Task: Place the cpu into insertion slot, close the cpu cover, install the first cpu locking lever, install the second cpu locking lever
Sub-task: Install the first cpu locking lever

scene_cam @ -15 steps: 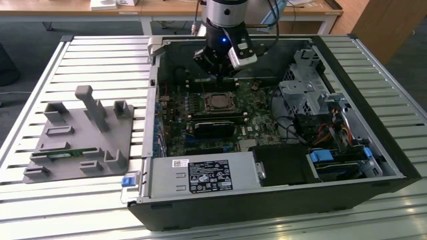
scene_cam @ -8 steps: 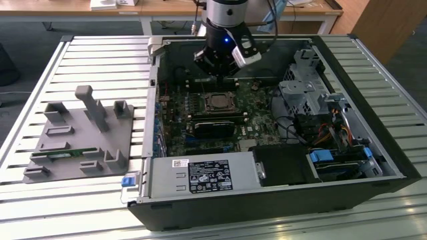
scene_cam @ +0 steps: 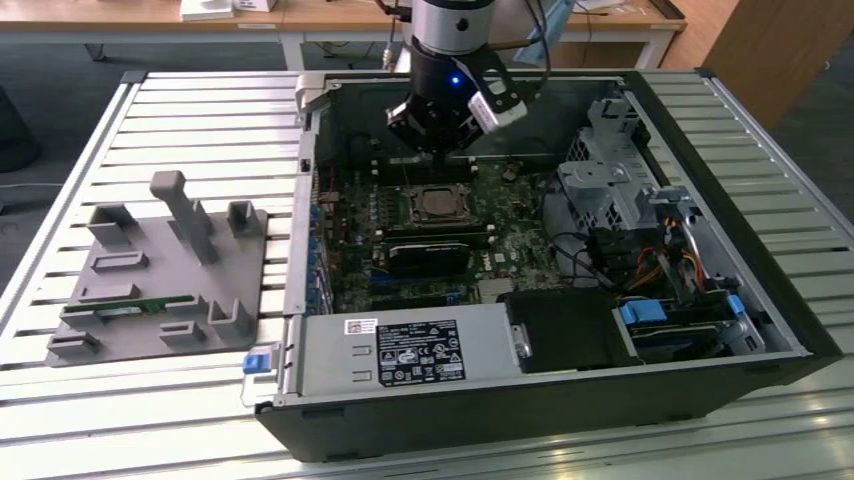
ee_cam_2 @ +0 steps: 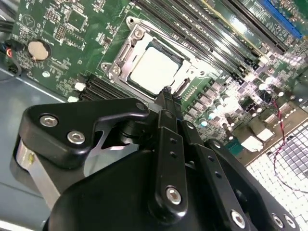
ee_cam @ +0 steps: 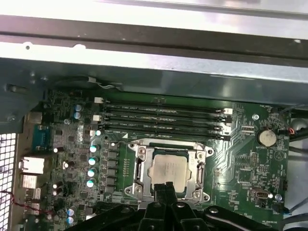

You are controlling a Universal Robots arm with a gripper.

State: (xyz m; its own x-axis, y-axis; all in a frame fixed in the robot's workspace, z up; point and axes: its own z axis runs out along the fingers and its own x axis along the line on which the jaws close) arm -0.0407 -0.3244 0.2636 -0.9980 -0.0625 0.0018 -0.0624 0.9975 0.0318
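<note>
I see an open black computer case (scene_cam: 534, 425) on the slatted metal bench (scene_cam: 200, 110). On its green circuit board (ee_cam: 240, 154), the silver-rimmed insertion slot (ee_cam: 168, 146) holds the pale square cpu (ee_cam: 168, 168), framed by the silver cpu cover (ee_cam: 198, 168). My black claw (ee_cam: 163, 185) hovers just beside it, pinched closed and empty. I judge the chip light, stiff and fragile, best held by its edges.

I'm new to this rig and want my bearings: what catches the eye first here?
The black end effector hangs inside an open computer case, tip near the pale cpu. The cpu sits in the insertion slot mid-board, with the silver cpu cover framing it. A grey fixture tray lies on the slatted table at the exterior view's left.
</note>
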